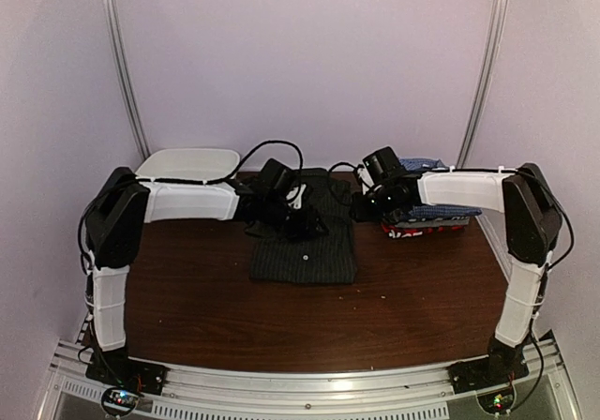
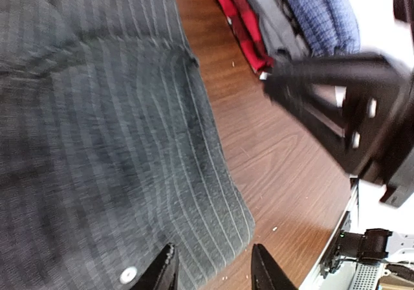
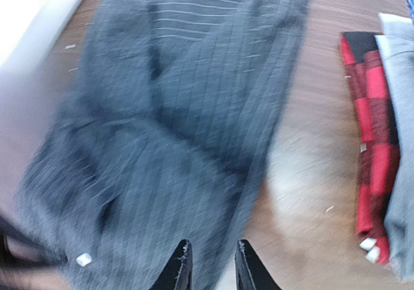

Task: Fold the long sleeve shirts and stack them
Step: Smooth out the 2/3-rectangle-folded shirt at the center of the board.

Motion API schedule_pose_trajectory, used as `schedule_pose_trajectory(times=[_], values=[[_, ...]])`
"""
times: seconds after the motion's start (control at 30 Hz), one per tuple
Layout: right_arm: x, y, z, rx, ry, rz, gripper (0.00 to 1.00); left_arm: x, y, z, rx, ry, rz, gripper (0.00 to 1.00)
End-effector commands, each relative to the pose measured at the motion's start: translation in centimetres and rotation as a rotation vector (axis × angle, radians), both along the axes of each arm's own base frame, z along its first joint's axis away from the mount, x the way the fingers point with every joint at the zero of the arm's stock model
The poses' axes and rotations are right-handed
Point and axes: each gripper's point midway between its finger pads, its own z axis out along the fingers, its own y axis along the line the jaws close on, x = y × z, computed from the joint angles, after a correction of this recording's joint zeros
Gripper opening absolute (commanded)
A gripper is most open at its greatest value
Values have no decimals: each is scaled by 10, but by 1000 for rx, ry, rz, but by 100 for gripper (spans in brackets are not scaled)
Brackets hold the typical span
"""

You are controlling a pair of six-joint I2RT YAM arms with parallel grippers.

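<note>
Wooden desk [image 1: 187, 289], pinstriped shirt [image 1: 305, 251] lying folded, ready for the pile [image 1: 427, 216] alongside, left end effector [image 2: 213, 267] and right end effector [image 3: 210, 264] both narrowly parted, gripping nothing.

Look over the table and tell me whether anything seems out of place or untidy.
Nothing is spilled or damaged. The folded black pinstriped shirt lies alone in the middle of the table, apart from the stack of shirts at the right. A few pale specks dot the wood.
</note>
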Motion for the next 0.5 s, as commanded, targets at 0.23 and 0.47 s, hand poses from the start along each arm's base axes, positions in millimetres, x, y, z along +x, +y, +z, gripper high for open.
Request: schedule_pose_trajectory(times=[0.23,0.47], values=[[-44,48,-12,144,40,90,23,26,86,-36,53,43,143,39],[-57,39,-51,118,99,82,23,13,116,-80,140,105,194,38]])
